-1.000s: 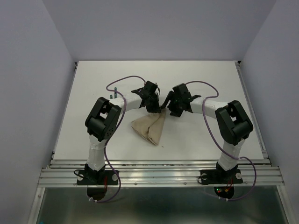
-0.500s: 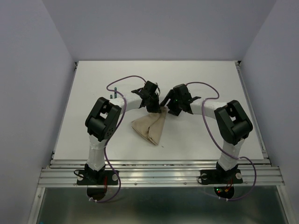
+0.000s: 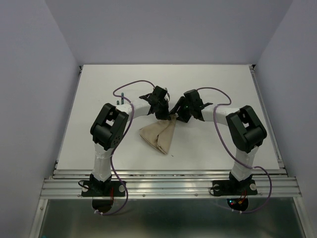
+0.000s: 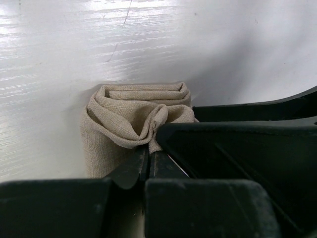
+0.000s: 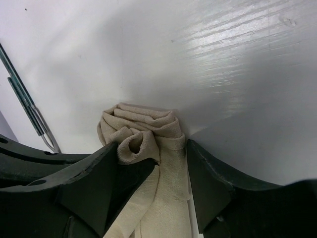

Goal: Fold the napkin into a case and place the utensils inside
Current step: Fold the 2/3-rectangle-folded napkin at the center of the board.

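The beige napkin (image 3: pixel 157 136) lies folded into a narrow wedge on the white table, its far end bunched up. My left gripper (image 3: pixel 161 113) is shut on a fold of that bunched end (image 4: pixel 133 114), the cloth pinched between its jaws. My right gripper (image 3: pixel 176 115) is open and straddles the same end (image 5: pixel 148 129). Its right finger (image 5: pixel 210 178) touches the cloth edge, while the left finger (image 5: pixel 89 181) stands beside the rolled fold. Slim green-handled utensils (image 3: pixel 118 101) lie at the far left behind the left arm and show again as utensils (image 5: pixel 22 101) at the right wrist view's left edge.
White table (image 3: pixel 223 84) between pale walls, with a metal rail along the near edge (image 3: pixel 168 173). Purple cables loop over both arms. A small dark speck (image 3: pixel 173 155) lies near the napkin's near tip.
My right gripper has slid left onto the napkin's far end and its jaws have narrowed a little. The left gripper holds still, and the napkin stays in place.
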`<state>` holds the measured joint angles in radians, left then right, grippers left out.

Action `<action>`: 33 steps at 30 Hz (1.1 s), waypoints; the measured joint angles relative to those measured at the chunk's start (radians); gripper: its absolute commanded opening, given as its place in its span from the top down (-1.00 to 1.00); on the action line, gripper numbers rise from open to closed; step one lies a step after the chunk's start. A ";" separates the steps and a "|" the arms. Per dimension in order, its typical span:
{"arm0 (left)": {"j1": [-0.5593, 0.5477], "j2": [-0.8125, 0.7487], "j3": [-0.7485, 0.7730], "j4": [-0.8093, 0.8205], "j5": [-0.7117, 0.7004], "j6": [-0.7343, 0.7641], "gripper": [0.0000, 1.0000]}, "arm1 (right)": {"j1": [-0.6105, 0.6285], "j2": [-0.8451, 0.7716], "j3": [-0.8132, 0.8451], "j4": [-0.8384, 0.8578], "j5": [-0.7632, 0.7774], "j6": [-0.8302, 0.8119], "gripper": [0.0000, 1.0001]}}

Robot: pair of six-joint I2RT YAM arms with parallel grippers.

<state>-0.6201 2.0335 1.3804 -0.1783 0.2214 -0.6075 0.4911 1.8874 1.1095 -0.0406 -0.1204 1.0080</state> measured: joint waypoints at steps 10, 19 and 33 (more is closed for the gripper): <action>-0.002 0.000 0.002 -0.002 0.004 0.011 1.00 | 0.000 0.006 -0.009 0.028 -0.017 -0.006 0.40; -0.002 -0.002 0.002 -0.006 0.007 0.047 0.62 | 0.000 0.019 -0.008 0.053 -0.019 0.012 0.99; -0.008 -0.150 -0.026 -0.163 -0.085 0.157 -0.84 | 0.000 0.024 -0.026 0.048 0.007 0.051 0.99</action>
<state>-0.6285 1.8839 1.3540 -0.3412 0.1368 -0.4503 0.4911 1.9118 1.0836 0.0074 -0.1131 1.0595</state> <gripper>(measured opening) 0.911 0.048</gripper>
